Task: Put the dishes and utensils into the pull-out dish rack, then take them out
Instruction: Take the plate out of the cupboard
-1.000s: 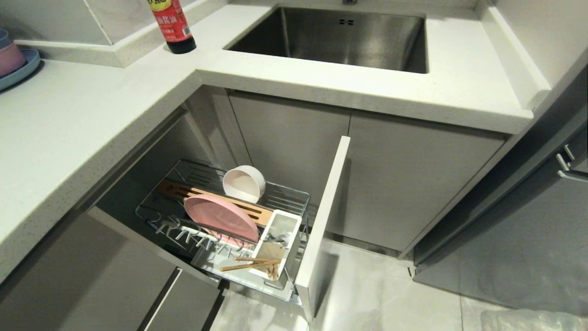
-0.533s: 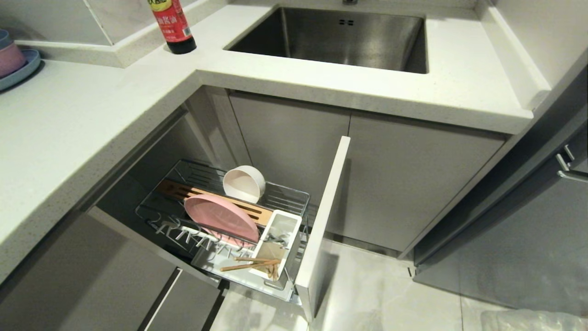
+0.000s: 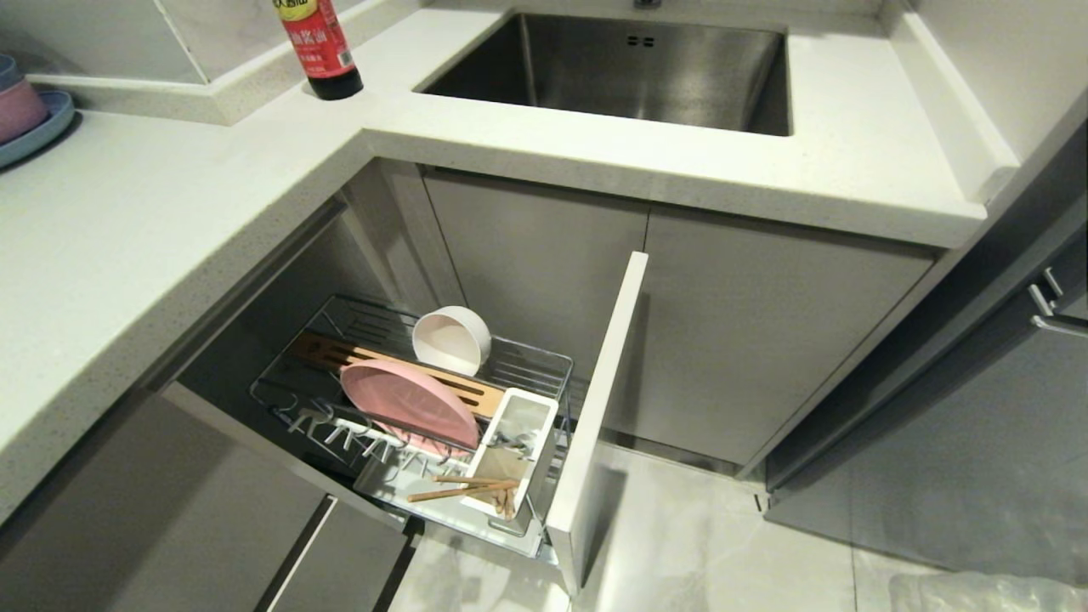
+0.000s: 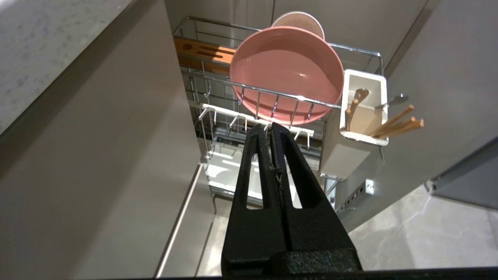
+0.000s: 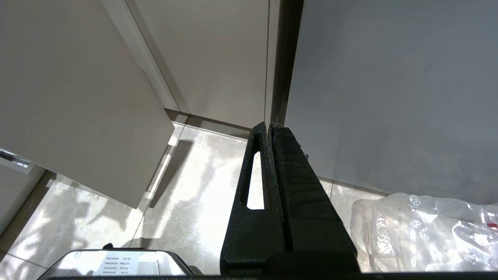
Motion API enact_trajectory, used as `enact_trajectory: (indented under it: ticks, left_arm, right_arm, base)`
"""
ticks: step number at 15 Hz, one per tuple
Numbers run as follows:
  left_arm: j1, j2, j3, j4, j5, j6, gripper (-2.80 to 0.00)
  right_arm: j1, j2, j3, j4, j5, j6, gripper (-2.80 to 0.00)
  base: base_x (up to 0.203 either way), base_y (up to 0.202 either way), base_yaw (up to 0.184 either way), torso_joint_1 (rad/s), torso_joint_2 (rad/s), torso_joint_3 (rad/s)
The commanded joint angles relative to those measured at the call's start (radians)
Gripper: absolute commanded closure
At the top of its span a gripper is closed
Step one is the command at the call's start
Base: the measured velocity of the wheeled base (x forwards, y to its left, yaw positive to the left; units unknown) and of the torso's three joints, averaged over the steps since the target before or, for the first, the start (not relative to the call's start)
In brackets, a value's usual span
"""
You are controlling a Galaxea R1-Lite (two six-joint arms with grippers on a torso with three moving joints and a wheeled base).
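Observation:
The pull-out dish rack [image 3: 544, 364] [image 4: 362, 50] stands pulled out below the counter. In it the pink plate [image 3: 408, 402] [image 4: 287, 72] stands on edge, and the cream-white bowl [image 3: 451, 339] [image 4: 298, 18] leans behind it. The white caddy [image 3: 515, 450] [image 4: 363, 105] holds the chopsticks [image 3: 459, 489] [image 4: 397, 123] and the spoon [image 4: 393, 101]. My left gripper [image 4: 271, 125] is shut and empty, a little short of the rack's front wires. My right gripper [image 5: 268, 125] is shut and empty, low over the floor by the cabinets. Neither arm shows in the head view.
The rack's narrow front panel [image 3: 599, 408] juts out toward me. Above are the white counter [image 3: 127, 238], the steel sink [image 3: 620, 68], a sauce bottle [image 3: 321, 47] and stacked bowls on a blue plate [image 3: 25, 115]. A clear plastic bag [image 5: 428, 229] lies on the floor.
In the head view nothing has moved; rack, dishes and utensils stay where they were, and no arm comes into view.

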Motion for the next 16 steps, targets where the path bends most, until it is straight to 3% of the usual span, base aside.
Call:
enact_trajectory:
  ticks: [1, 6, 9, 11, 13, 16]
  left_arm:
    - [0.000, 0.002, 0.006, 0.000, 0.003, -0.007, 0.00]
    - [0.000, 0.002, 0.007, 0.007, 0.009, -0.037, 0.00]
    - [0.001, 0.001, -0.061, -0.132, -0.007, -0.032, 0.00]
    - [0.000, 0.004, -0.225, -0.108, -0.041, -0.032, 0.00]
    - [0.001, 0.028, -0.438, 0.002, -0.086, -0.032, 0.00]
    - [0.003, 0.211, -0.744, 0.093, -0.145, -0.057, 0.00]
  right_arm:
    - [0.001, 0.000, 0.000, 0.000, 0.000, 0.000, 0.00]
    - [0.000, 0.000, 0.000, 0.000, 0.000, 0.000, 0.00]
    - [0.001, 0.000, -0.002, 0.000, 0.000, 0.000, 0.00]
    - [0.001, 0.000, 0.000, 0.000, 0.000, 0.000, 0.00]
    - [0.001, -0.001, 0.000, 0.000, 0.000, 0.000, 0.00]
    - [0.001, 0.000, 0.000, 0.000, 0.000, 0.000, 0.00]
  base:
    - [0.000, 0.000, 0.000, 0.000, 0.00, 0.000]
    - [0.000, 0.000, 0.000, 0.000, 0.00, 0.000]
    - [0.000, 0.000, 0.000, 0.000, 0.00, 0.000]
    - [0.000, 0.000, 0.000, 0.000, 0.00, 0.000]
    - [0.000, 0.000, 0.000, 0.000, 0.00, 0.000]
    - [0.000, 0.000, 0.000, 0.000, 0.00, 0.000]
